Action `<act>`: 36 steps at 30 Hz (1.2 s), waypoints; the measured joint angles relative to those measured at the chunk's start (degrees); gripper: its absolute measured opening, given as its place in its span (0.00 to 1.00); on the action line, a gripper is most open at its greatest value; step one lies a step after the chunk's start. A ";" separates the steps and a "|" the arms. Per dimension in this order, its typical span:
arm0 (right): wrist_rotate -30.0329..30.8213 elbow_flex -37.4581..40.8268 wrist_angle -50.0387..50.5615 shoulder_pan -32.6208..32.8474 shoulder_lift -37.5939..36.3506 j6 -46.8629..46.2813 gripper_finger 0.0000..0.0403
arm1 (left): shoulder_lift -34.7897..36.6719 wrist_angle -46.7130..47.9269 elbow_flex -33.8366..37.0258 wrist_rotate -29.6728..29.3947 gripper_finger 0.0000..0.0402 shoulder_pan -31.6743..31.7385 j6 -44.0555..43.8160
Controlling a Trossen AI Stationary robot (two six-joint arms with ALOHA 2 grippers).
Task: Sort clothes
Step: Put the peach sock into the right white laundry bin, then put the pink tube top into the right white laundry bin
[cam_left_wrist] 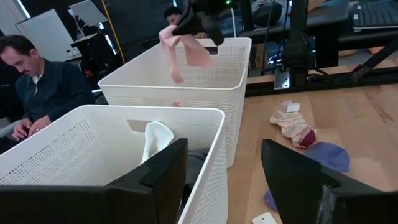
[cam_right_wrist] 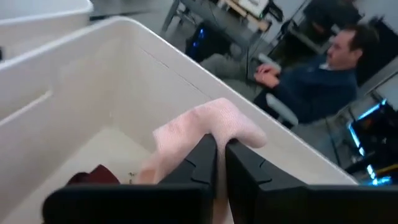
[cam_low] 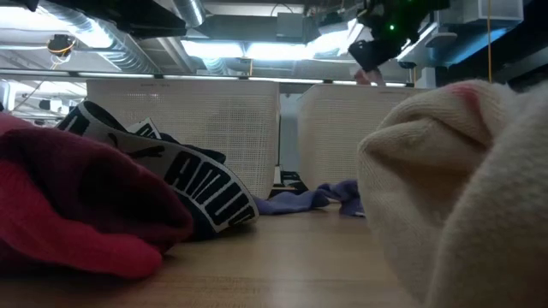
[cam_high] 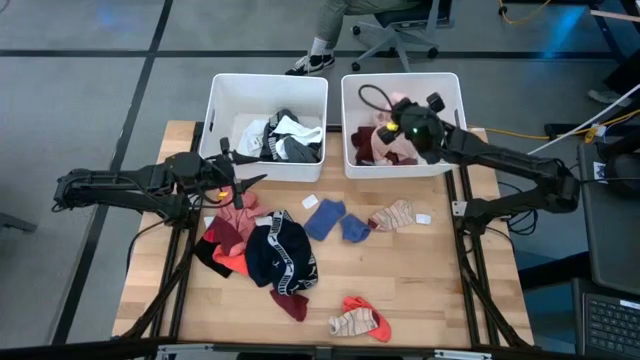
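Cream sock fabric [cam_low: 454,180] fills the low view's near side, with a red garment [cam_low: 77,205] and a black garment with a white lettered band [cam_low: 193,184] beside it on the table [cam_high: 420,290]. Behind these, blue socks [cam_high: 335,220] lie just before the two white bins. Left gripper [cam_high: 240,185] hovers with fingers spread at the left bin [cam_high: 268,95], empty. Right gripper [cam_high: 405,125] hangs over the right bin [cam_high: 400,85], pinching a pale pink sock [cam_right_wrist: 205,134].

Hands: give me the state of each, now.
Left hand: open, empty, by the left bin.
Right hand: closed on a pink sock, over the right bin.
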State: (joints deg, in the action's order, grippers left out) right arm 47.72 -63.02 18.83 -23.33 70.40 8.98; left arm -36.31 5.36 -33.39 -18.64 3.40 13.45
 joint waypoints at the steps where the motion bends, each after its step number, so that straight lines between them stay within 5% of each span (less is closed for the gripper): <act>1: -0.87 0.00 0.68 -0.96 0.01 -0.97 0.08 | -0.01 -0.01 0.00 0.01 0.48 0.01 0.00; 5: -5.80 0.00 4.12 -4.17 0.01 -4.92 0.16 | -0.01 0.00 0.00 0.01 0.48 0.00 0.00; 13: -11.47 0.00 9.31 -6.31 -0.81 -8.89 0.50 | -0.01 0.18 0.00 0.01 0.48 0.01 -0.02; 22: -25.58 -1.83 16.14 3.42 -8.17 -15.39 0.64 | 0.00 0.75 0.00 0.01 0.48 0.01 -0.36; 29: -25.96 5.32 4.46 20.15 -9.06 -14.63 0.63 | -0.60 0.73 0.00 0.01 0.48 0.02 -1.42; 36: -24.41 20.37 -21.00 32.66 -9.04 -7.88 0.63 | -2.99 1.47 0.00 0.02 0.48 -0.02 -3.17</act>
State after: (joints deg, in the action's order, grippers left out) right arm 23.31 -42.65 -2.16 9.33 61.36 1.10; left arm -39.30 6.83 -33.39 -18.63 3.38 10.28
